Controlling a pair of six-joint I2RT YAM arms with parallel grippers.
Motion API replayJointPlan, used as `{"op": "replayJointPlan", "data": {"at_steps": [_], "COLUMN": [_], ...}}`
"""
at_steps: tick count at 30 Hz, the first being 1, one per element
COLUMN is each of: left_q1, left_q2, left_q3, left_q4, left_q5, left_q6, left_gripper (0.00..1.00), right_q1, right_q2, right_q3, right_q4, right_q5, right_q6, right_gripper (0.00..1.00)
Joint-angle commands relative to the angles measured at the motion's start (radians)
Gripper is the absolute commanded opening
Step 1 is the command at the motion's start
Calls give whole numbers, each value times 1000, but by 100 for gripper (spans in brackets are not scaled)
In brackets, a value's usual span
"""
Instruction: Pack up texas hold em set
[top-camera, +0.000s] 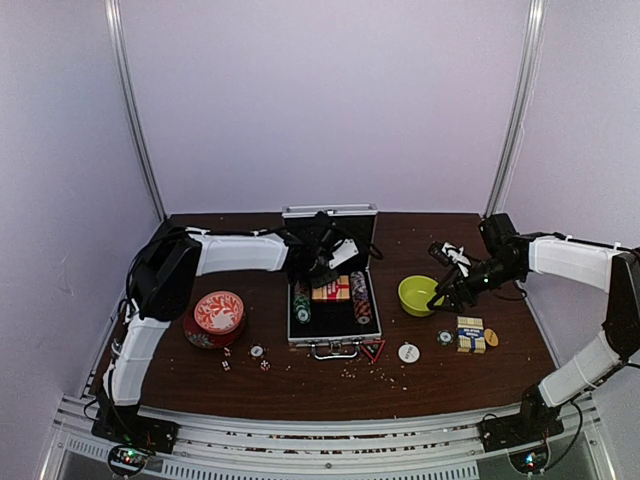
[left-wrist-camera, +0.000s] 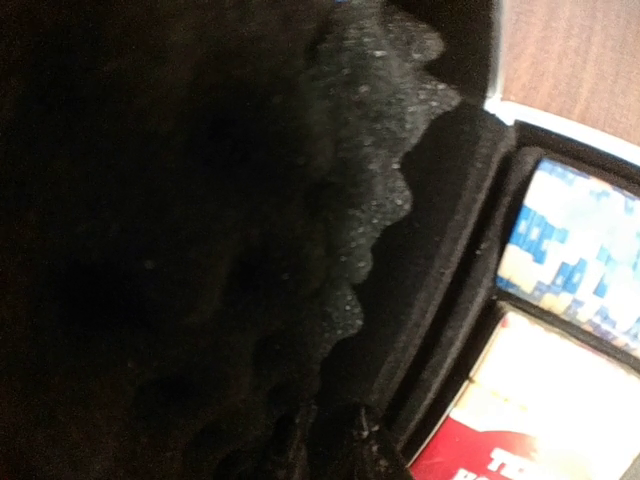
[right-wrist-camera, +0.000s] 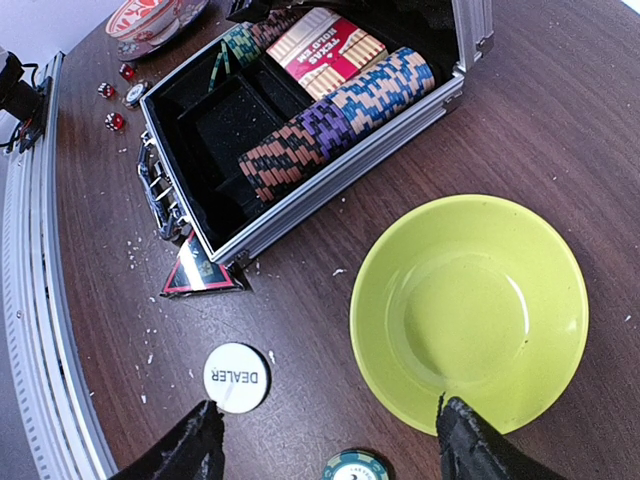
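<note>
Spreading across the frame, the brown counter (top-camera: 330, 385) carries everything, with the silver case (top-camera: 333, 340) open at its middle, lid upright on the far side and handle toward the near edge. Inside the case lie a row of chips (top-camera: 360, 297) on the right, a shorter green row (top-camera: 301, 302) on the left, and a red card deck (top-camera: 331, 289) between them at the far end. The left arm reaches over the case from the left, and the left tool (top-camera: 322, 262) sits low at the far end, closed; its wrist view is filled with black foam lining (left-wrist-camera: 380, 200), and what it grips, if anything, cannot be told. A red tin (top-camera: 215, 318) stands left of the case. A green bowl (right-wrist-camera: 470, 310) sits right of the case, with the right tool (right-wrist-camera: 330, 445) hovering open at its near right edge, holding nothing. A second card deck (top-camera: 470, 334) lies on the counter near and right of the bowl. A white dealer button (right-wrist-camera: 236, 377) and a triangular button (right-wrist-camera: 203, 274) lie near the case's near right corner, a single chip (right-wrist-camera: 355, 466) just right of the dealer button. Small red dice (right-wrist-camera: 115, 121) lie near the case's left side.
</note>
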Motion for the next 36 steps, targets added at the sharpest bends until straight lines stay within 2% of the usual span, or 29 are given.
{"op": "replayJointPlan", "data": {"at_steps": [1,5,9,15,23,31,36], "left_q1": [-31,-32,-48,-60,-61,-60,-60], "left_q2": [0,-87,-163,-192,-128,-85,-77], "left_q3": [-3,-45,-142,-237,-185,-143,-133], "left_q4": [-158,-128,-87,-51,-41,-40,-27], "left_q5": [-31,31,139,107,-1,5,-47], "left_q6": [-98,-148,-114,-42,-9,8,12], "left_gripper": [22,39,47,55,56,56,55], "right_q1": [0,2,2,2,3,3,4], "right_q2": [-4,-2,-3,1,4,7,11], "right_q3": [3,6,6,7,9,7,9], "right_q4": [-9,-12,-13,-16,-18,-19,-21], "right_q5": [9,7,9,6,7,9,10], "right_q6": [-15,-19,-21,-24,-24,-25,-30], "right_gripper": [74,74,74,74,75,75,75]}}
